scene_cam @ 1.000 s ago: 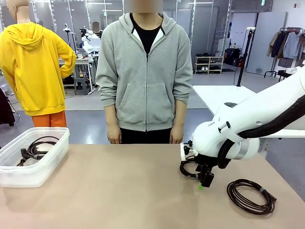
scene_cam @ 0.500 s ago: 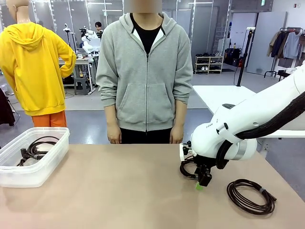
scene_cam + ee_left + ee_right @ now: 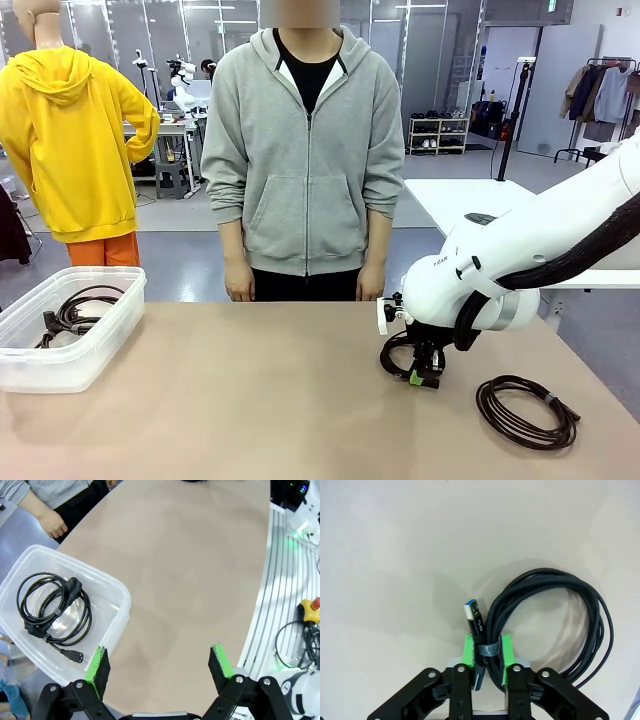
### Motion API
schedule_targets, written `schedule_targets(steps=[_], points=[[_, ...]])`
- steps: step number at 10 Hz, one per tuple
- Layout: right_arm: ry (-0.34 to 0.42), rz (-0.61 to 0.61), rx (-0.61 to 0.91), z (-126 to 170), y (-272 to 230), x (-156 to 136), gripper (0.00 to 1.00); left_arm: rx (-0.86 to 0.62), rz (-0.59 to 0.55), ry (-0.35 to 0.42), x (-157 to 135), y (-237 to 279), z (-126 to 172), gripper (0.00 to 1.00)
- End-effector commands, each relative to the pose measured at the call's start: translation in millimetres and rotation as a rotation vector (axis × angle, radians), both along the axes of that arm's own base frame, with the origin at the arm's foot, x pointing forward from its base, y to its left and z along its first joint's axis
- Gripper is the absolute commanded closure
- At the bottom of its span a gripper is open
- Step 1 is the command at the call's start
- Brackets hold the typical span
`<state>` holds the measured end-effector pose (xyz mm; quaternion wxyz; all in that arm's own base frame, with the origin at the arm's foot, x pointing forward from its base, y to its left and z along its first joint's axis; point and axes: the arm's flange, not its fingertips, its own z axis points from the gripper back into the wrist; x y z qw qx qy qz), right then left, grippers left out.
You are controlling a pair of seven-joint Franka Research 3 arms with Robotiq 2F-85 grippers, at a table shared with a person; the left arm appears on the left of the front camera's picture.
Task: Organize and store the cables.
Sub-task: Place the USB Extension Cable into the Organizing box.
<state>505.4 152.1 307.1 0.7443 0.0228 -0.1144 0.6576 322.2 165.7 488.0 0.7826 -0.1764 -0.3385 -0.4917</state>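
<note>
Right wrist view: the right pincer is seen closed narrow on a dark braided cable, whose bunched strands and grey strap are clamped between the green pads. The rest of its coil is spread out ahead of the fingertips and off to one side. A plug with a blue tip is pointed forward just past the pads. A pale surface is seen beneath; whether the coil is raised off it cannot be told. From the front, this pincer is held low over the surface, and a second coil is laid flat near it on the robot's right, apart from the fingers. A person in a grey hoodie is stood at the far edge, beyond the pincer, with both arms hung down. The left pincer is spread wide with nothing between its pads and is held well above the surface. A clear plastic container is placed below and ahead of one of its fingers. A black stored cable with plug ends is coiled inside that container. Farther ahead of this pincer, past the container, a hand of the person is seen at the surface edge.
</note>
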Motion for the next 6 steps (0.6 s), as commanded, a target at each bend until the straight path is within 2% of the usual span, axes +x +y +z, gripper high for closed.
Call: schedule_targets(steps=[1, 3, 4, 5, 6], points=[[0.018, -0.016, -0.024, 4, 6, 3, 1.0, -0.005, 0.01, 0.008, 2, -1, 4, 0.0], [0.02, -0.018, 0.015, 11, 4, -1, 1.0, -0.005, 0.01, 0.008, 2, -1, 4, 0.0], [0.043, -0.013, 0.065, 21, -16, -11, 0.91, -0.005, 0.01, 0.008, 2, -1, 4, 0.0], [0.007, 0.007, -0.004, 3, 2, 0, 0.91, -0.005, 0.01, 0.008, 2, -1, 4, 0.0], [0.007, 0.007, -0.004, 3, 2, 0, 0.91, -0.005, 0.01, 0.008, 2, -1, 4, 0.0]])
